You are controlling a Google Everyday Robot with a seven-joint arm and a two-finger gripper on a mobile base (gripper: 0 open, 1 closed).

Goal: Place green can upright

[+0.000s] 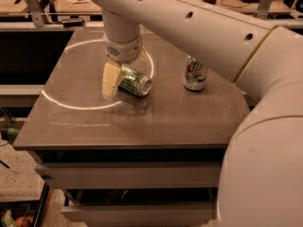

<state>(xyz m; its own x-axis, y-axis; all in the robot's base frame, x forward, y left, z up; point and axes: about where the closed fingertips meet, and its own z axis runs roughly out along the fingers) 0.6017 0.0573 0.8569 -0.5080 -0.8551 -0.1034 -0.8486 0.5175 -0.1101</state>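
The green can point(136, 81) lies on its side on the grey table point(142, 122), left of centre, its silver end facing right and toward me. My gripper point(116, 78) hangs straight down from the white arm point(189, 22) and sits right at the can's left end, reaching down close to the tabletop. Part of the can is hidden behind the gripper. I cannot tell whether the gripper touches the can, but it does not hold it.
A mostly white can with a green and red logo point(194, 73) stands upright to the right of the green can. A ring of light point(71, 103) is reflected on the tabletop. The arm's large lower segment point(265, 164) fills the right foreground. Benches stand behind the table.
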